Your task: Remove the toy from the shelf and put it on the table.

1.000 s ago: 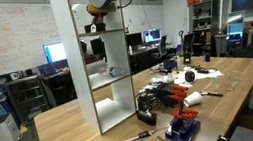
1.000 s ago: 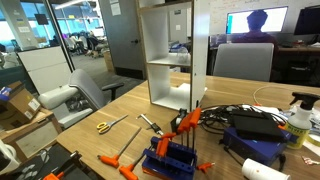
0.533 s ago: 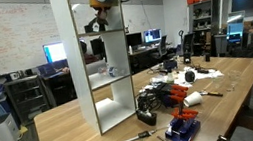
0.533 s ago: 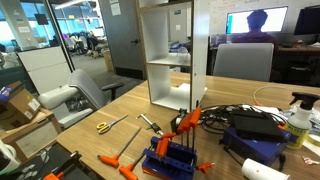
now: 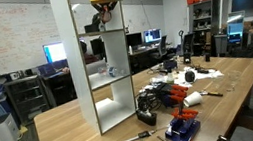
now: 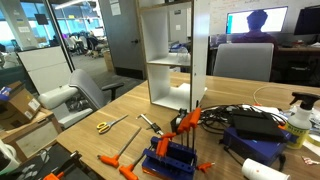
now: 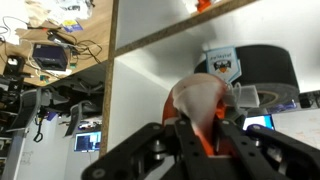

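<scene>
In the wrist view the fingers are closed around the toy; it sits between them, pale on the near side and red-orange lower down. The gripper holds it just in front of the shelf, near one white board that runs slanted across the view. Behind the toy, inside the shelf, stands a black round object. In an exterior view the gripper is at the upper compartment of the shelf, and the arm comes in from above. The shelf stands upright on the table. Beside the shelf on the table stands a blue holder with orange-handled tools
</scene>
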`<state>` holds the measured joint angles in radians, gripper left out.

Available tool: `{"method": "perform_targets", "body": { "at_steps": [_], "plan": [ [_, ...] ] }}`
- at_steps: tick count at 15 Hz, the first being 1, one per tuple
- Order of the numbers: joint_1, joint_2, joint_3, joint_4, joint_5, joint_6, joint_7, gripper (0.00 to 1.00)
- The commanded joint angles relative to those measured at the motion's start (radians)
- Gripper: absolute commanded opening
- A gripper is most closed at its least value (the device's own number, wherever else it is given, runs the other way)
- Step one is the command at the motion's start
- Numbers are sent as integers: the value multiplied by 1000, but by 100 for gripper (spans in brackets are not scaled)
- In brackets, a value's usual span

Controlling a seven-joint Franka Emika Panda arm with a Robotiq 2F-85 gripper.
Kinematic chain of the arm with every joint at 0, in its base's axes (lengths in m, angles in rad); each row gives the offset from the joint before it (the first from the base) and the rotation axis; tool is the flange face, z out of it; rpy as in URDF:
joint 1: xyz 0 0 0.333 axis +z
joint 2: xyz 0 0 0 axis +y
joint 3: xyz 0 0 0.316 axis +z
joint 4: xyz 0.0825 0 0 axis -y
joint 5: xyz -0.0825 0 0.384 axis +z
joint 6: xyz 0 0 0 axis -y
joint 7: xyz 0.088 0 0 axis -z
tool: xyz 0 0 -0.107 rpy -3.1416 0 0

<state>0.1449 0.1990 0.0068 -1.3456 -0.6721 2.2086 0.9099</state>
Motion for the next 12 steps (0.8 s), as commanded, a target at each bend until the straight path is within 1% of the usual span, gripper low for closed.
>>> {"method": "perform_targets", "body": {
  "at_steps": [1, 4, 7, 9, 12],
  "plan": [
    [10, -157, 34, -190, 87, -89, -44, 5],
    [11, -235, 52, -282, 178, -169, -81, 6],
    [-8, -286, 73, -340, 253, -232, -124, 6],
    [-15, -309, 74, -392, 314, -241, -161, 6],
    [-26, -311, 69, -467, 409, -209, -227, 6]
  ]
}}
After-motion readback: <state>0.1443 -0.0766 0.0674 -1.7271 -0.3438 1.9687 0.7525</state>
